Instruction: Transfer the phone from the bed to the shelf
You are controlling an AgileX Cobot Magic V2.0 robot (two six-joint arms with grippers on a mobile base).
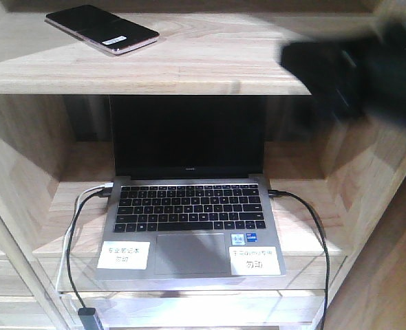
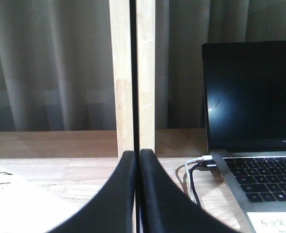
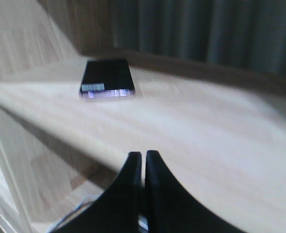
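Phone [image 1: 103, 29] lies flat on upper shelf [image 1: 189, 62] plank, above laptop [image 1: 189, 206]. Placement looks done. Right gripper [image 3: 144, 160] empty, jaws closed, well apart from phone. Left gripper [image 2: 137, 158] closed, empty. Nothing left but retreat.

Phone [image 1: 101, 29]: glossy black face, pinkish metallic edge, small white sticker near one end. Shelf [image 1: 210, 65]: pale natural wood, visible grain. Laptop [image 1: 189, 227]: silver body, black keys, dark screen, two white labels with dark print, small blue sticker. Cables: one white [image 1: 69, 234], two black [image 1: 316, 227]. Curtain [image 2: 51, 63] beyond the left gripper [image 2: 136, 158]: grey, vertical folds. Both grippers black, right gripper [image 3: 143, 158] included.
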